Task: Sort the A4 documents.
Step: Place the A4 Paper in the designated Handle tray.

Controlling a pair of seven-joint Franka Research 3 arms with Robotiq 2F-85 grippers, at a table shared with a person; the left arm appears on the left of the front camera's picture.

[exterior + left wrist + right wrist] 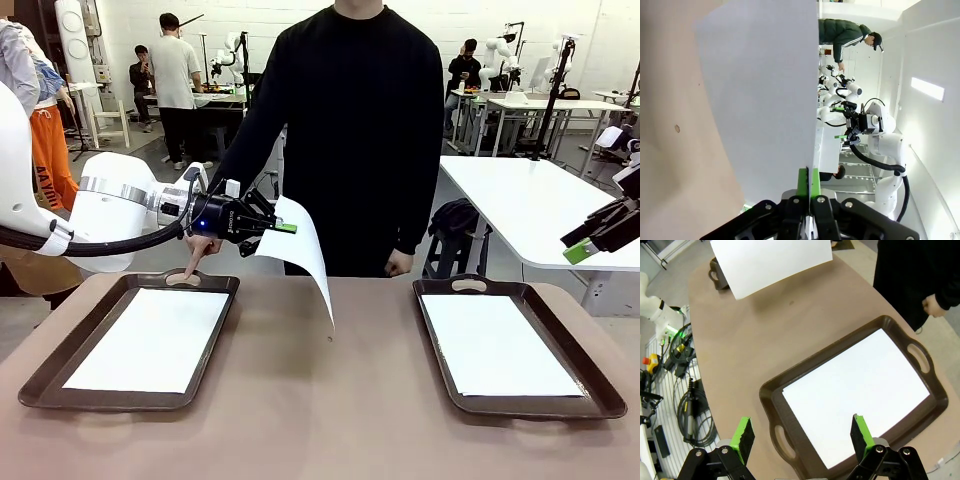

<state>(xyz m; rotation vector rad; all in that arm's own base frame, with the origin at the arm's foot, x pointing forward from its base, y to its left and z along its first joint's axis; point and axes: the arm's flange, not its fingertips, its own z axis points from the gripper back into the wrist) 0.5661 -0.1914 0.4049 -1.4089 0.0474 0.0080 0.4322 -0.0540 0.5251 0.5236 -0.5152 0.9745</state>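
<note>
Right now, from the front, my left gripper (287, 228) is pinching the top edge of a sheet (303, 255), which is hanging long axis down in the air between the two trays, nearer the left tray (40, 380) than the right tray (590, 385). A person's hand (199, 247) is pointing a finger at the left tray's far handle, so I am judging that the sheet is going down and to the left of my jaws. Each tray is already holding a white sheet lying flat. My right gripper (580, 246) is hovering spread and empty over the far right. Along my left wrist, the green pads (803, 184) are clenching the sheet's (760, 95) edge. Along my right wrist, the right gripper (803, 436) is gaping above the right tray (772, 390) and its sheet (857, 392), with the hanging sheet (770, 260) well beyond.
</note>
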